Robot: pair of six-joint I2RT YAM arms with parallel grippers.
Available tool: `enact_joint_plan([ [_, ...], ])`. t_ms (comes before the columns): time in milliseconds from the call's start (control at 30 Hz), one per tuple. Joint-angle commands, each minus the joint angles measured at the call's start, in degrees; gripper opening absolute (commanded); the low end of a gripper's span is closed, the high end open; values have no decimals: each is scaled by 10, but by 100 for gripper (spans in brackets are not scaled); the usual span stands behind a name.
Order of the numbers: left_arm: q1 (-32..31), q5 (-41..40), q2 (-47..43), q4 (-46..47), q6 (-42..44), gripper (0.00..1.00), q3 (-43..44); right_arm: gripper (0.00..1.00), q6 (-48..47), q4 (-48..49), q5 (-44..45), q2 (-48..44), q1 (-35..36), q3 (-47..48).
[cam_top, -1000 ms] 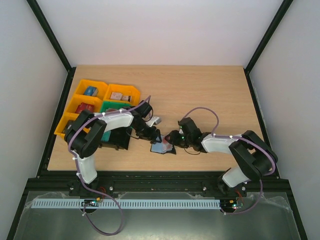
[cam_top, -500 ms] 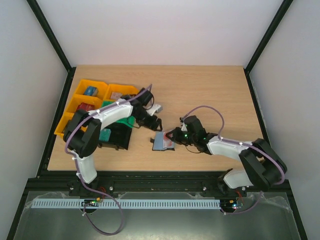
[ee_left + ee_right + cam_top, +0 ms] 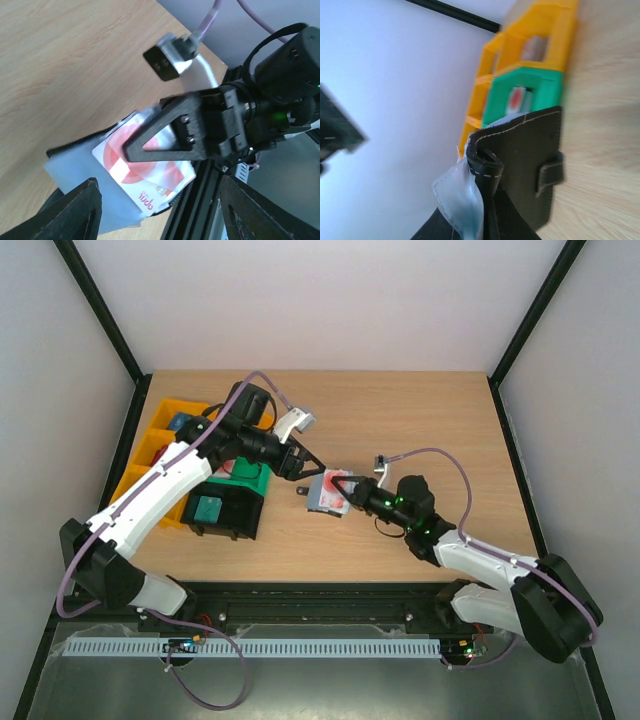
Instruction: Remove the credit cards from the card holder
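The card holder (image 3: 322,496) is a black bifold with pale blue-grey clear pockets, held above the table in the middle. My right gripper (image 3: 350,494) is shut on its right edge. The right wrist view shows its black face with the clasp (image 3: 530,160) and a clear pocket (image 3: 457,195), pinched in the right gripper (image 3: 487,222). A red-and-white credit card (image 3: 145,175) sticks partly out of the pocket (image 3: 70,167), under a black right finger (image 3: 165,142). My left gripper (image 3: 159,192) is open, its fingers (image 3: 80,210) either side of the card and apart from it, just left of the holder (image 3: 304,466).
Yellow bins (image 3: 160,445) and a green bin (image 3: 248,478) with small blocks stand at the left. A black bin (image 3: 232,525) holding a teal block (image 3: 208,508) stands in front of them. The bins (image 3: 535,40) appear behind the holder in the right wrist view.
The right gripper has shut on the card holder and carried it up and away from the front edge. The left arm has stretched out and swung farther back, staying open.
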Motion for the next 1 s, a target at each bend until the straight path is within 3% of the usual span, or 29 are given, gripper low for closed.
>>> enact_joint_plan([
  [0,8,63,-3,-8,-12,66,-19,2,40,146,0,-52,-1,-10],
  [200,8,94,-18,16,-24,56,-54,2,53,220,-34,-60,-2,-17],
  [433,2,168,-7,23,-43,36,-29,2,44,231,-51,-32,-1,12],
  [767,-29,167,12,36,-55,26,-35,2,55,277,-73,-13,-1,15],
  [867,-31,173,14,37,-56,9,-36,2,41,262,-74,-18,-1,17],
  [967,-31,193,15,41,-55,5,-37,2,34,250,-69,-22,-1,17],
])
